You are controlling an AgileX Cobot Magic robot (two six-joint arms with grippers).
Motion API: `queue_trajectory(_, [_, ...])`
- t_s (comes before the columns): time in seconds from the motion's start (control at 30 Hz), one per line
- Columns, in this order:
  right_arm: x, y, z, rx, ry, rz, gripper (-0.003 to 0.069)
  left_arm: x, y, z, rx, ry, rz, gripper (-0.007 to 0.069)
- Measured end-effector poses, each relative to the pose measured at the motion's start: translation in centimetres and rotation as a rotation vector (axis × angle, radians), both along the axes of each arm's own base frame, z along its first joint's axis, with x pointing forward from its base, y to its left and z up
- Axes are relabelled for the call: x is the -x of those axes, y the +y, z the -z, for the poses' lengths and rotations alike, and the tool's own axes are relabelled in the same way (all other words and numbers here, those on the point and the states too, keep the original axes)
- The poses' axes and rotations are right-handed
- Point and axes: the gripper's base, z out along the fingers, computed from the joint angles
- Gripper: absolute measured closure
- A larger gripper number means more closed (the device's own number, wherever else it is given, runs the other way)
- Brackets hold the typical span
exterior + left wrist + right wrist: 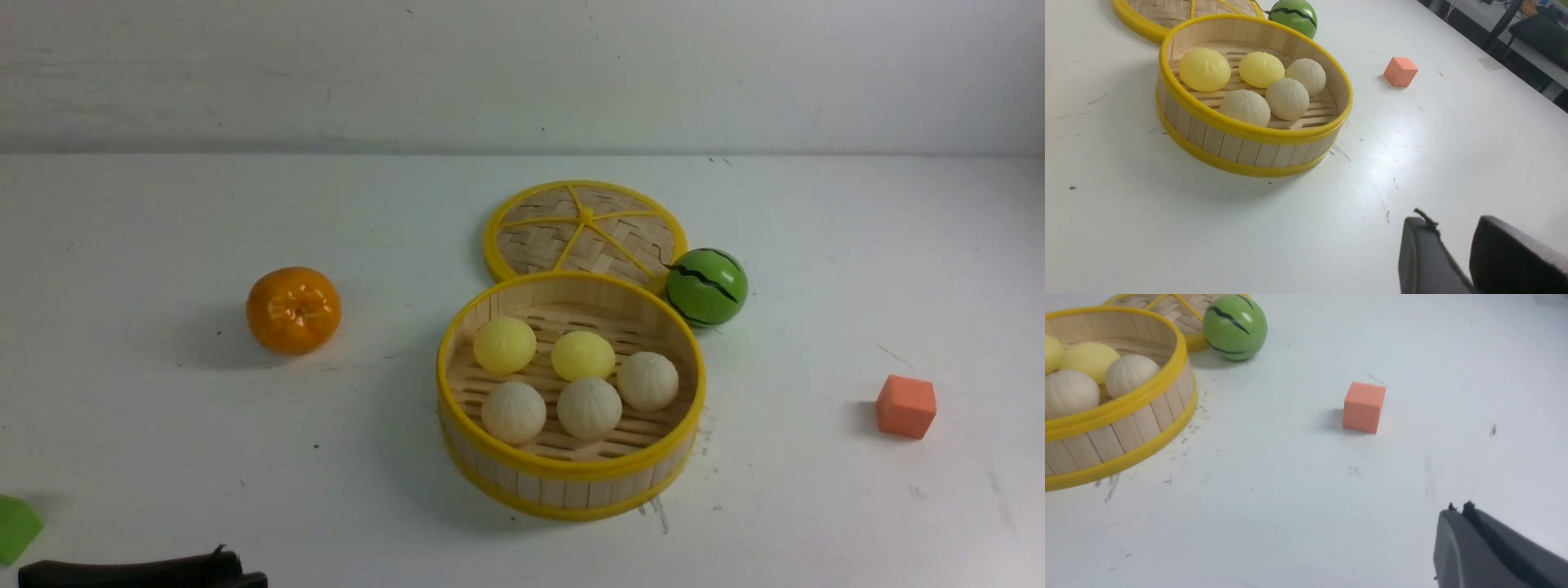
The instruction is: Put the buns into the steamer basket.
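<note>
The steamer basket (571, 482) stands mid-table (163, 425) with open top; five buns (584, 407) fill most of its floor. Its far side is blocked by the lid (584, 233) touching its rim and the green ball (706, 287) just beside both. Left, the orange (294, 310) stands well apart; right, the orange cube (906, 406) too. The near approach lies bare.

we see three cream pleated round buns (588, 407), two pale yellow smooth buns (504, 345), a yellow-rimmed bamboo steamer basket (571, 478), a green black-striped ball (706, 287).
</note>
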Motion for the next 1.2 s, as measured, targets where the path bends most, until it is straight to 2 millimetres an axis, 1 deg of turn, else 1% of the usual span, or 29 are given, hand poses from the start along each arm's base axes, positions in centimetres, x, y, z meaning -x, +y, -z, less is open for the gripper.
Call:
queue_trajectory(0.03, [0.0,0.0,0.0,-0.001,-0.005,0.003,0.0678,0.0,0.0,0.0,0.000,0.001,0.000,0.0444])
queue_trajectory(0.07, [0.2,0.0,1.2,-0.026,0.000,0.020,0.0678,0.0,0.0,0.0,-0.002,0.003,0.002,0.0442])
queue_trajectory(0.17, [0.4,0.0,2.0,-0.044,0.004,0.032,0.0678,0.0,0.0,0.1,-0.003,0.005,0.004,0.0441])
queue_trajectory(0.4, [0.4,0.1,1.9,-0.081,-0.009,0.034,0.0677,0.1,0.0,0.1,-0.007,0.012,0.009,0.0431])
queue_trajectory(1.07, [0.4,0.1,2.0,-0.095,-0.008,0.034,0.0669,0.1,0.0,0.1,-0.007,0.011,0.008,0.0408])
queue_trajectory(1.2, [0.4,0.1,2.0,-0.095,-0.008,0.034,0.0669,0.0,0.5,0.8,0.025,-0.042,-0.046,0.0407])
